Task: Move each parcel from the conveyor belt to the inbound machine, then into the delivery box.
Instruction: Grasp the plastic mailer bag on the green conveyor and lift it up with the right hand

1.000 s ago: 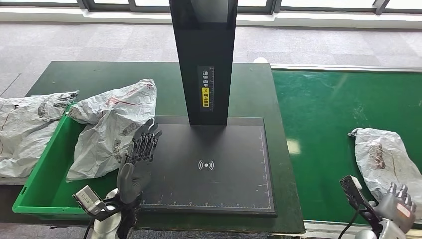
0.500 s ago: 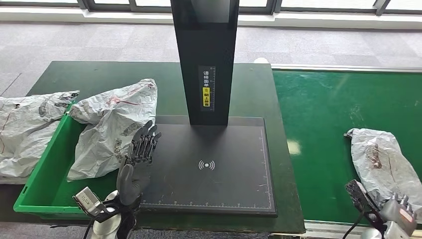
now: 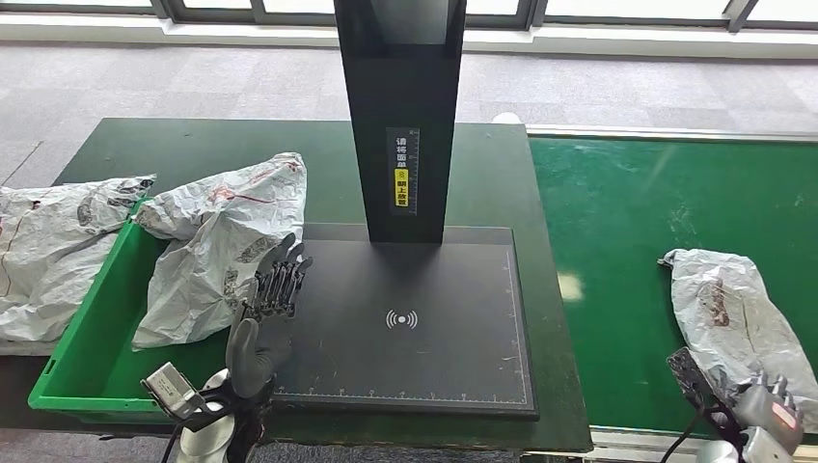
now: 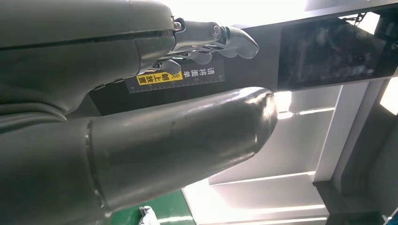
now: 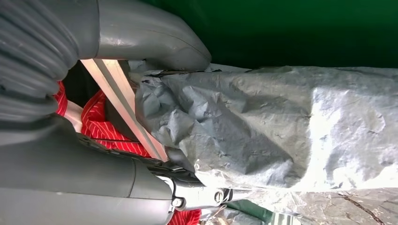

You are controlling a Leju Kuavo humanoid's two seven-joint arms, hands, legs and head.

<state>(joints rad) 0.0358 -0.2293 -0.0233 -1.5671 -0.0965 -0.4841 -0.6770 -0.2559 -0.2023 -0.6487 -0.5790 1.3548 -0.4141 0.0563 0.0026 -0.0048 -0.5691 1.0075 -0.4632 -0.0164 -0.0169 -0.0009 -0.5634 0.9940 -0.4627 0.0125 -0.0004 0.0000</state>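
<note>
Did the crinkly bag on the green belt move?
Yes. The parcel on the conveyor belt has slid left, toward the inbound machine. Its left tip sits closer to the machine's black plate than it did a second ago.

Grey carpet-tiled floor (image 3: 164, 82) beyond the far edge of a dark green table (image 3: 193, 149), a white sill (image 3: 598, 39) under dark-framed windows (image 3: 251, 10), bright daylight across the carpet.

Bright daylight, sharp; wrist-cam glare
</note>
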